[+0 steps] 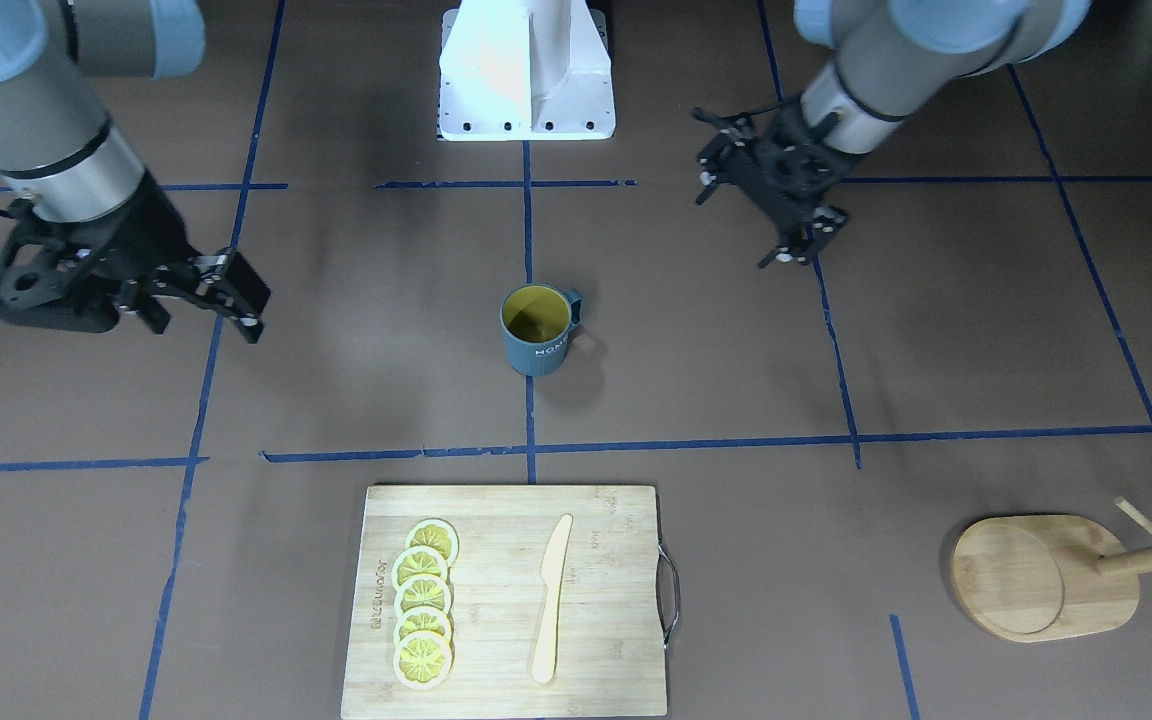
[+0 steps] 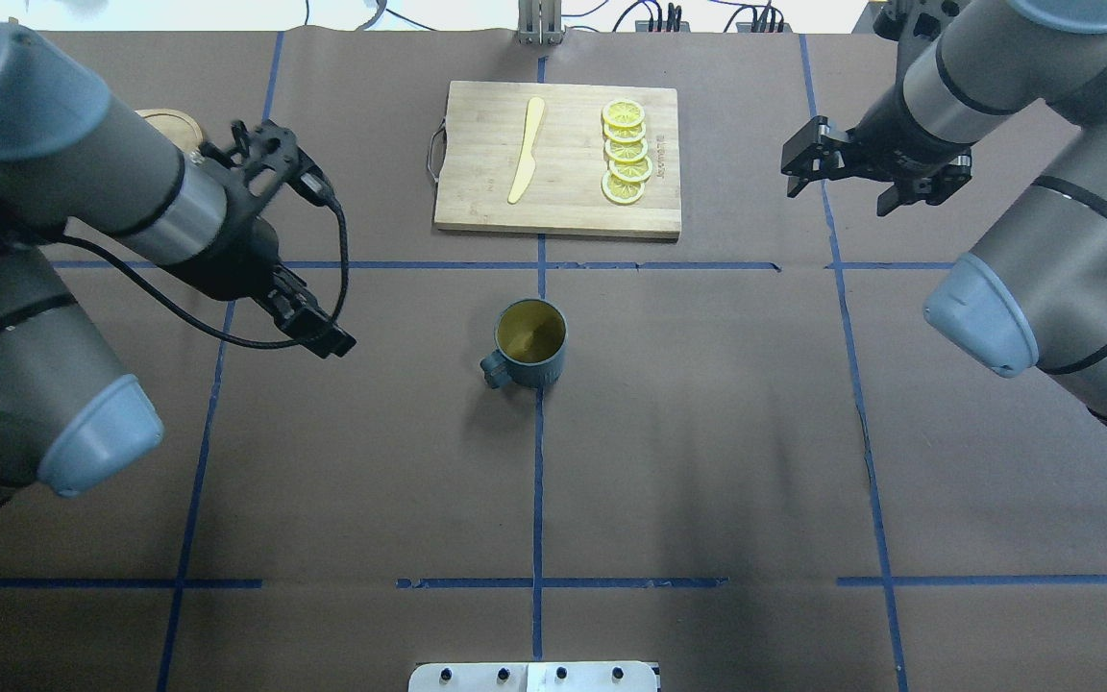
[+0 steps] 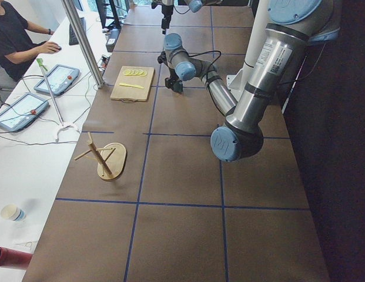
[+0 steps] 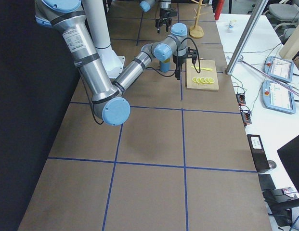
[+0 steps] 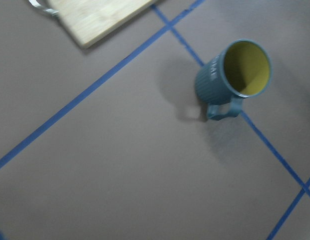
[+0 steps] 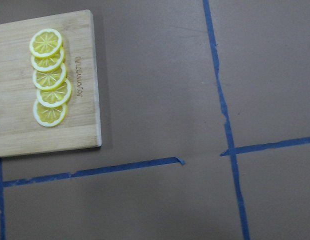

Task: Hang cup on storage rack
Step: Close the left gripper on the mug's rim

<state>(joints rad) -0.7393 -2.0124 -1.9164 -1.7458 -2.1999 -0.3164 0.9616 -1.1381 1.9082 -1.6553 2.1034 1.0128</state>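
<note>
Two grippers hung open and empty above the table (image 1: 936,340). The left gripper (image 1: 741,225), upper right of the front-facing view, had its jaws spread wide, and the right gripper (image 2: 840,197), upper right of the overhead view, was parted likewise. The cup (image 1: 539,335) stood upright at the centre of the frame on the middle tape line (image 1: 528,420), its handle (image 1: 574,303) turned toward the upper right, well apart from both grippers. The storage rack (image 1: 1046,575) stood in the lower right corner, far from the cup and, by the left side view, near the brown mat's edge. The likely trouble lay in the grasp and the long carry. A pinch on the smooth rim could slip or tip the cup, and the small squared handle left little margin over the thin angled pegs (image 1: 1146,525). A misjudged approach could knock the light stand over or push it toward the edge. Bare brown surface surrounded the cup on every side. The cutting board (image 1: 506,640), with its lemon slices (image 1: 423,590) and wooden knife (image 1: 551,600), lay at lower centre, beside the direct path to the rack.
</note>
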